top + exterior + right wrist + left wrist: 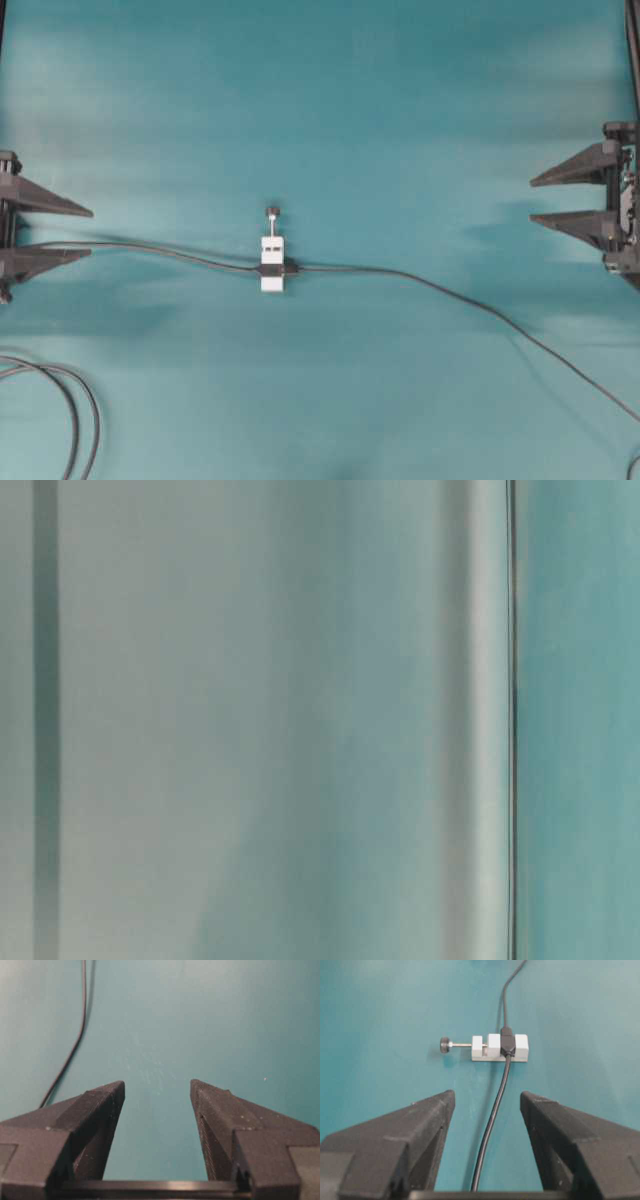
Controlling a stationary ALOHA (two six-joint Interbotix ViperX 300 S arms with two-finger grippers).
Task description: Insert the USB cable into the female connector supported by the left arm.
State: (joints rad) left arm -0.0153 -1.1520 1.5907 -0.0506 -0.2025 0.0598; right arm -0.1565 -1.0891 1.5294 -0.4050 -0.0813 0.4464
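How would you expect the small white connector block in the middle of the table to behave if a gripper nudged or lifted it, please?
The female connector looks small and boxy, so probably light and apt to slide on the smooth teal table. Cables leave both sides, so they would likely tug or twist it. The screw knob sticking out could make it pivot if pushed there.

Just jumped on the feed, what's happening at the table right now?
Nothing is being handled yet. The left gripper and right gripper sit at opposite edges with jaws open and empty. The female connector lies mid-table on the teal table, with a dark cable running out each side; the one toward the right looks like the USB cable. Whether it is plugged in is hard to tell.
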